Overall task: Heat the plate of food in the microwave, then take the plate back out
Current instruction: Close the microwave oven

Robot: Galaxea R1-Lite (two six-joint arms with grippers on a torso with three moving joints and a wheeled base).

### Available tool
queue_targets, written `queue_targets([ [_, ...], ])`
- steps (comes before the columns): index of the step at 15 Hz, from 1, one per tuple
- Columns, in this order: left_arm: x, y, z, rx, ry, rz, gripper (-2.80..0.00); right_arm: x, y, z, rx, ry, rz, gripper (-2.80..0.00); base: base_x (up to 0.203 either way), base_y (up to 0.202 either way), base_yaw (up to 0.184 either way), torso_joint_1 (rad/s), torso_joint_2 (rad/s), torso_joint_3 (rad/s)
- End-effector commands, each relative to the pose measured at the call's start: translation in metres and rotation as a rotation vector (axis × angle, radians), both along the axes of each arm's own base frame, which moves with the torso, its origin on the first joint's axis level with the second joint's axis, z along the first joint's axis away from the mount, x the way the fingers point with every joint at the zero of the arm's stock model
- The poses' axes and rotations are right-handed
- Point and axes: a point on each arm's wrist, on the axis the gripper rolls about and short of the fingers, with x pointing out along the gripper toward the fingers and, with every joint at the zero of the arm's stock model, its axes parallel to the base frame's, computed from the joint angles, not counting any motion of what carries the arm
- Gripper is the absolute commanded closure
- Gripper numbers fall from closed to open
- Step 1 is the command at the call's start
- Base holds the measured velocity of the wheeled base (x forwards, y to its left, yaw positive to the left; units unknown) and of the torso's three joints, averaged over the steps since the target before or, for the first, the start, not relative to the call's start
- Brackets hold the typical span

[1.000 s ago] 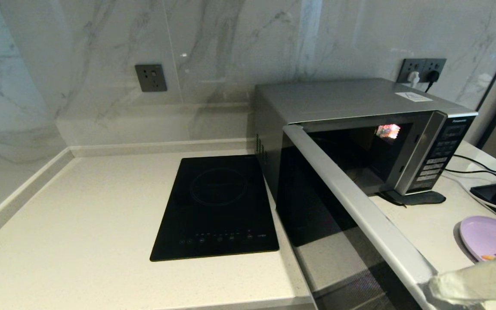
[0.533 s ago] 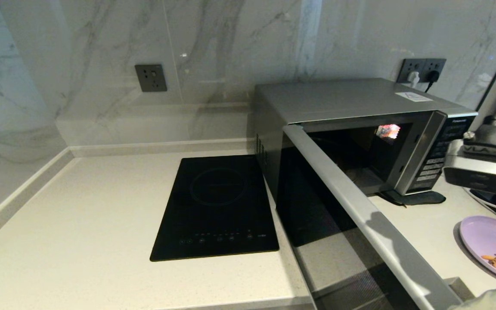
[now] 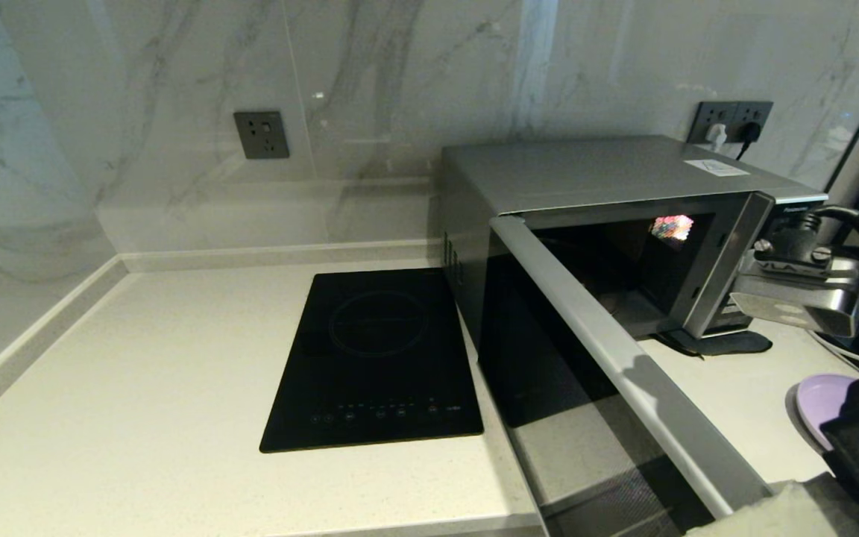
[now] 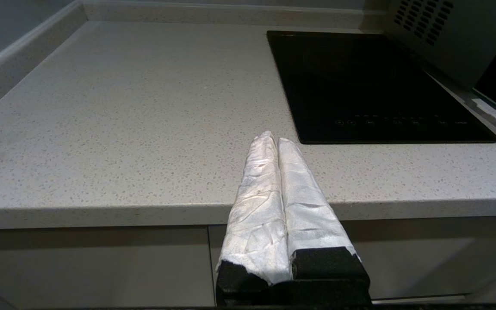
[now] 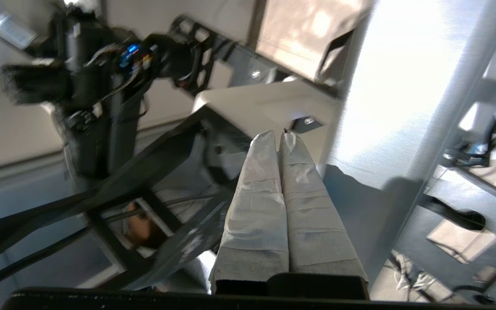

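The silver microwave (image 3: pixel 608 175) stands at the back right of the counter. Its dark glass door (image 3: pixel 549 350) is swung wide open toward me. Only a lilac sliver of the plate of food (image 3: pixel 817 403) shows on the counter right of the door. My right arm hides the rest, including the food. My right gripper (image 3: pixel 743 514) is shut and empty, its white-wrapped fingers (image 5: pixel 265 172) low by the door's outer end. My left gripper (image 4: pixel 272 137) is also shut and empty, parked over the counter's front edge, left of the cooktop.
A flat black induction cooktop (image 3: pixel 377 358) lies left of the microwave. The bare speckled counter (image 3: pixel 161 373) stretches left to the marble wall. Cables (image 3: pixel 832 347) run along the counter right of the microwave, from wall sockets (image 3: pixel 731 119) behind it.
My right arm has moved down and leftward; its wrist now stands in front of the microwave's button panel and covers most of the plate. The door has stayed open.
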Motion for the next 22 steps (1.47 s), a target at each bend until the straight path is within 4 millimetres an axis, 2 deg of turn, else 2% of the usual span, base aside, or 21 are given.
queue_targets([
  [1,0.0,0.0,0.0,-0.001,0.001,0.001,0.0,-0.004,-0.007,0.005,-0.009,-0.037,-0.035,0.0,0.0,0.0,0.0,0.0,0.0,0.0],
  [4,0.0,0.0,0.0,-0.001,0.001,0.001,0.0,-0.006,-0.015,0.006,-0.126,-0.091,-0.122,0.0,0.0,0.0,0.0,0.0,0.0,0.0],
  [8,0.0,0.0,0.0,-0.001,0.001,0.001,0.0,-0.006,-0.025,0.008,-0.158,-0.13,-0.192,0.0,0.0,0.0,0.0,0.0,0.0,0.0],
  [13,0.0,0.0,0.0,-0.001,0.001,0.001,0.0,0.013,-0.04,0.007,-0.193,-0.147,-0.293,0.0,0.0,0.0,0.0,0.0,0.0,0.0],
  [18,0.0,0.0,0.0,-0.001,0.001,0.001,0.0,0.044,-0.053,-0.002,-0.29,-0.156,-0.432,0.0,0.0,0.0,0.0,0.0,0.0,0.0],
  [22,0.0,0.0,0.0,-0.001,0.001,0.001,0.0,0.053,-0.06,-0.003,-0.313,-0.158,-0.481,0.0,0.0,0.0,0.0,0.0,0.0,0.0],
])
